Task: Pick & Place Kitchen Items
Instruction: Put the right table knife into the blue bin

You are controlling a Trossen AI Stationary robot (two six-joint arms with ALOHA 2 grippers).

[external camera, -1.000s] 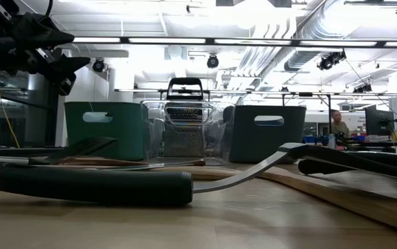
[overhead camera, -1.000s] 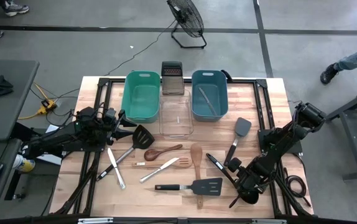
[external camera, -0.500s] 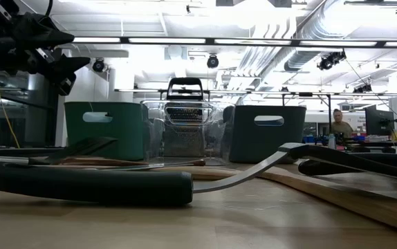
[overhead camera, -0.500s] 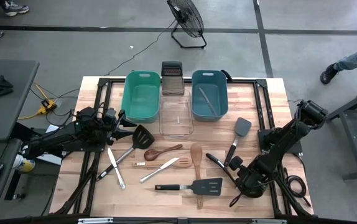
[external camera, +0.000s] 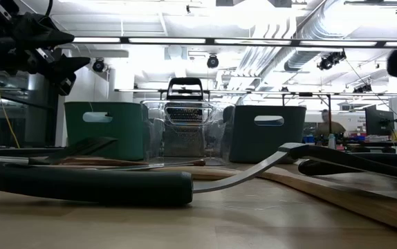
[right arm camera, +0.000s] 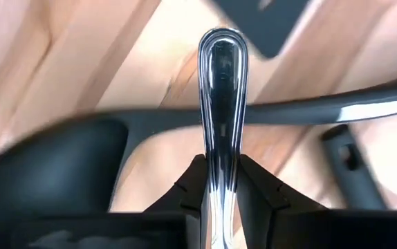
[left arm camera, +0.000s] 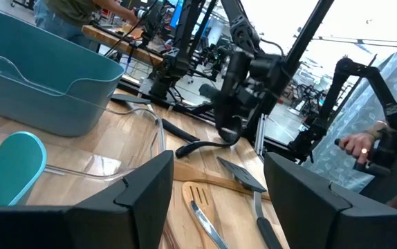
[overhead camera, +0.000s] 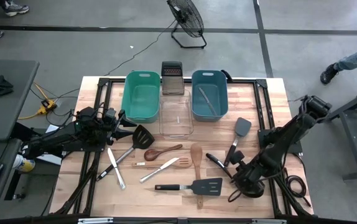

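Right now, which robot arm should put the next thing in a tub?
Probably the right. The right gripper is shut on a shiny metal handle above the table's near right part. The left gripper hangs open and empty by the black turner.

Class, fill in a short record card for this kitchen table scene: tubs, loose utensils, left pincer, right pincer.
tubs: teal tub, clear tub, blue tub at the far edge
loose utensils: slotted turner, wooden spoon, among others
left pincer: open, empty, at the left edge
right pincer: shut on shiny handle, near right corner
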